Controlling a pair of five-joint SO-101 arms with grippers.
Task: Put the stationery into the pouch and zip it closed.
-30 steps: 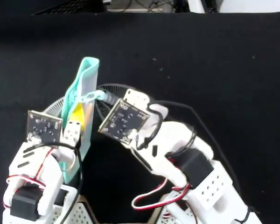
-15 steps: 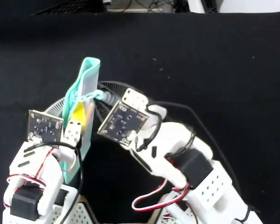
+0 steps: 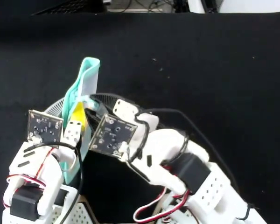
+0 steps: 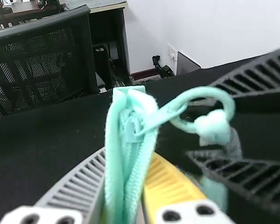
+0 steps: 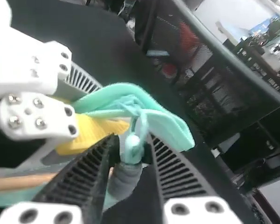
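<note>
White arms (image 3: pixel 219 186), black servo blocks (image 3: pixel 192 170), red-and-white cables (image 3: pixel 149 205), square black camera boards (image 3: pixel 111 135). The left claw (image 4: pixel 128 154) is grey and yellow, the right claw (image 5: pixel 130 140) black and ribbed.

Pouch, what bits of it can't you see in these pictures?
- Inside of the pouch: its own walls hide much of it in all views, though something pencil-like shows through in the right wrist view.
- Pouch's lower half: high view, partly covered by the left gripper and its arm.
- Zip's length: high view, too small; left wrist view, blurred up close.
- End of the pull: right wrist view, tucked inside the right gripper.
</note>
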